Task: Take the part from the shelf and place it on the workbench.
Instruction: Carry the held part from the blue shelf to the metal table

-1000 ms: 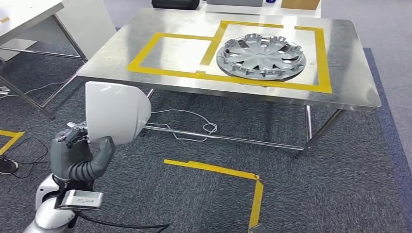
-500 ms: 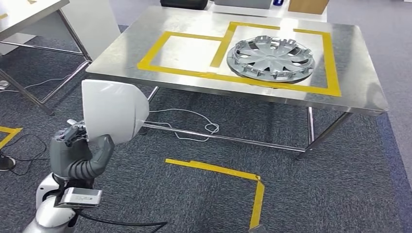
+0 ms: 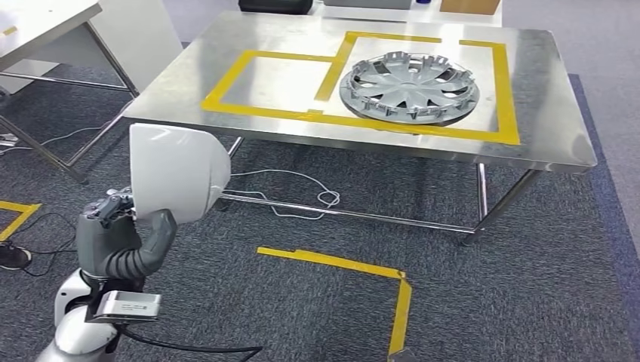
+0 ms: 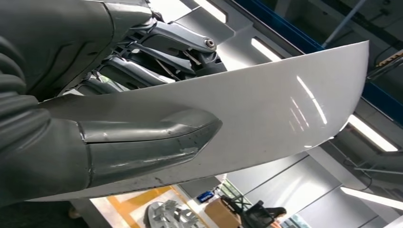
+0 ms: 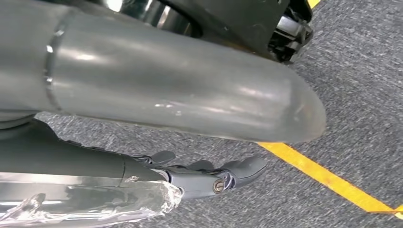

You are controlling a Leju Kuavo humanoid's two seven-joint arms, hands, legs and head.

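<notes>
My left hand (image 3: 121,237) holds a white curved part (image 3: 177,173) upright at the lower left of the head view, over the carpet and short of the workbench (image 3: 543,128). In the left wrist view the thick thumb (image 4: 142,142) presses on the part's glossy face (image 4: 275,104), with the darker fingers (image 4: 166,42) behind it. The steel workbench carries two yellow taped rectangles; the left one (image 3: 226,79) is bare and a silver hubcap (image 3: 408,85) lies in the right one. My right hand (image 5: 190,175) hangs above the carpet with nothing in it.
A second table (image 3: 45,15) stands at the upper left. White cables (image 3: 302,200) lie on the floor under the workbench. A yellow tape corner (image 3: 355,268) marks the carpet in front of it. A dark case (image 3: 275,6) and a cardboard box (image 3: 469,6) sit beyond the bench.
The whole picture swayed right and back left, so the camera moved. The white part stays in my left hand in the same pose.
</notes>
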